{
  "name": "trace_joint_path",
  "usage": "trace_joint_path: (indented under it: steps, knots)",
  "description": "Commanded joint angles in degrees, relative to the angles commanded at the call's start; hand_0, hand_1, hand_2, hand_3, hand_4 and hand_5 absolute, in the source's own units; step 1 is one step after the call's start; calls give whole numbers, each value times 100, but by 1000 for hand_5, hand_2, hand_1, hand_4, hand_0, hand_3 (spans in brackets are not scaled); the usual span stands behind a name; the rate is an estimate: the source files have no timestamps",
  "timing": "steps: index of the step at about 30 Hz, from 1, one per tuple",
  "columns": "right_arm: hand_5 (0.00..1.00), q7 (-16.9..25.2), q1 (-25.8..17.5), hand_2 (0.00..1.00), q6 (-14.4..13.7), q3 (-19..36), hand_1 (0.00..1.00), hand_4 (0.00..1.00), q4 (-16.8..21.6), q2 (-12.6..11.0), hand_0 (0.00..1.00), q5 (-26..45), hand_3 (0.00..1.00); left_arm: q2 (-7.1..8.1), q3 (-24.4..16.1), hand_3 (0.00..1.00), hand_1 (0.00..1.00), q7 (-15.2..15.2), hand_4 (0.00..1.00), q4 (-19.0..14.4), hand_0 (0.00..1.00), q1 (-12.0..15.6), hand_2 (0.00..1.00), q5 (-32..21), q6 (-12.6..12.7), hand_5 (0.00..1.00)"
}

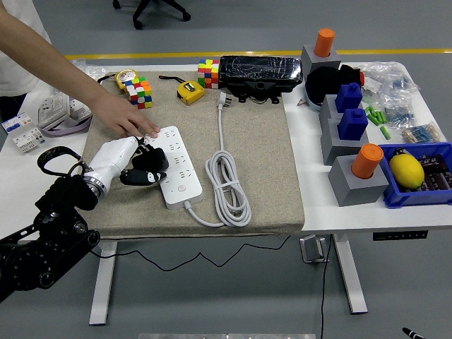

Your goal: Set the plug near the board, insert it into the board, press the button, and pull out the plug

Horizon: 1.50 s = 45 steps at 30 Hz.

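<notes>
Board (176,167) touching left hand (131,164) fingers (152,162); plug (223,101) well apart (unplugged).

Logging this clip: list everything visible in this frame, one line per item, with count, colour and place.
Power strip: 1, white, left on the mat.
Plug: 1, white, mat's far edge, unplugged.
Cable: 1, white, coiled mid-mat.
Mat: 1, beige, table centre.
Puzzle cubes: 2, multicolour, far left and far centre.
Tape measures: 2, yellow, far side.
Black case: 1, far centre.
Grey blocks: several, holding orange and blue pegs, right.
Blue bin: 1, right edge, holding a yellow lemon-like object.
Table: 1, white.
Person's hand: 1, fingertips at the strip's far end.
Left robot hand: 1, white and black, at the strip's left edge.
</notes>
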Motion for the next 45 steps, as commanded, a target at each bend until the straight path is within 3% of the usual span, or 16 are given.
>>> trace_joint_path:
  steps: [5, 6, 23, 32, 38, 45]
  knots:
    - [561, 0, -1, 658, -3, -14, 652, 994, 0, -11, 654, 3, 572, -27, 45, 552, 531, -79, 833, 68, 536, -42, 491, -91, 111, 168]
    - [563, -1, 0, 658, -3, -14, 652, 993, 0, -11, 654, 2, 571, -25, 61, 512, 443, -106, 717, 77, 446, -48, 432, -87, 160, 67]
    - [561, 1, 0, 658, 2, -53, 652, 994, 3, -23, 654, 9, 572, 18, 60, 511, 436, -433, 690, 90, 438, 0, 415, -370, 591, 17]
    - [562, -1, -29, 658, -2, -29, 651, 993, -1, -31, 654, -12, 572, 225, -349, 508, 435, -587, 691, -120, 433, 303, 410, -379, 725, 16]
    - [561, 0, -37, 658, -1, -10, 651, 993, 1, -18, 654, -21, 572, 306, -394, 513, 446, -573, 692, 6, 446, 359, 418, -427, 616, 19]
    - [562, 1, -26, 657, 1, 8, 651, 994, 27, -5, 654, -25, 572, 242, -323, 542, 486, -533, 707, 219, 510, 377, 483, -588, 394, 34]
